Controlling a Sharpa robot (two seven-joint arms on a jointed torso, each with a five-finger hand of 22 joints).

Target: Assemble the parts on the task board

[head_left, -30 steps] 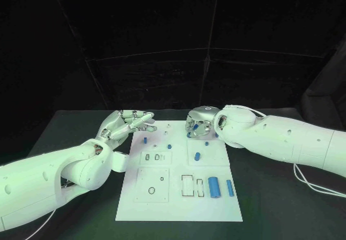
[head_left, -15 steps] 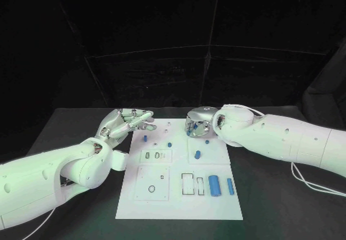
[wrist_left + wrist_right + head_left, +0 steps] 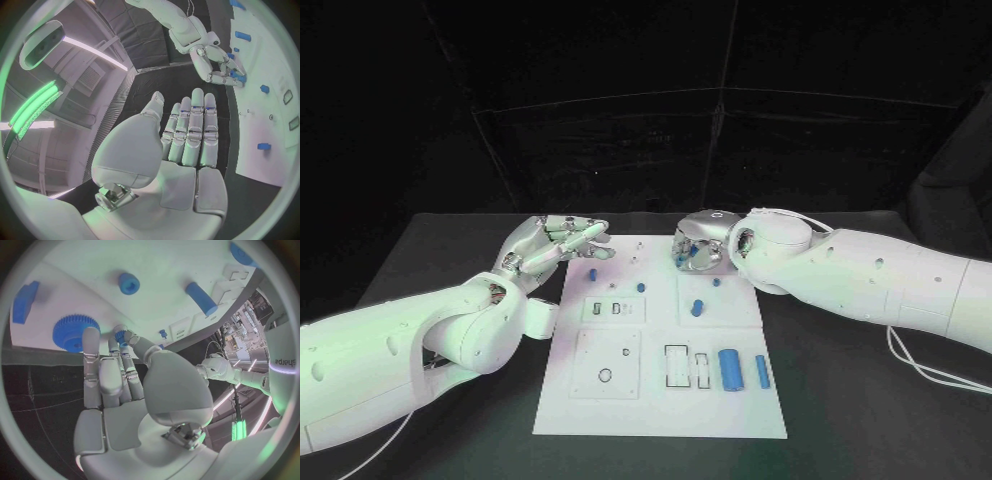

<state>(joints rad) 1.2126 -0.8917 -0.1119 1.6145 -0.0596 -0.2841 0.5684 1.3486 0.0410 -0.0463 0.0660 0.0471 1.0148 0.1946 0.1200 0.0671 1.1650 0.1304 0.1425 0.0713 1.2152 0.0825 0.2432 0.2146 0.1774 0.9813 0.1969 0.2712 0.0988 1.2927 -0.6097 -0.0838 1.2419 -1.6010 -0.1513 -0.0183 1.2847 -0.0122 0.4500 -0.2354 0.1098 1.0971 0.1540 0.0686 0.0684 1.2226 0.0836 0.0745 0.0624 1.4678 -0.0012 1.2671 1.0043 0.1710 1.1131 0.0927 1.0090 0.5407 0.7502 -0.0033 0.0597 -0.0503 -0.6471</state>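
**Right hand at the blue gear, left hand idle**

While the silver left hand (image 3: pixel 557 243) hovers off the white task board's (image 3: pixel 661 400) far left corner, fingers straight, together and holding nothing, the silver right hand (image 3: pixel 701 249) reaches down at the board's far edge. Its fingertips (image 3: pixel 91 335) touch a blue toothed gear (image 3: pixel 70 331); whether they grip it I cannot tell. On the near side of those fingers lie a small blue round peg (image 3: pixel 129 283) and a blue cylinder (image 3: pixel 200 297).

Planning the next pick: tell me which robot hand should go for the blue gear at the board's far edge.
The right robot hand. Its fingertips already reach the blue gear at the far edge of the task board. The left robot hand hovers open at the board's far left corner, holding nothing.
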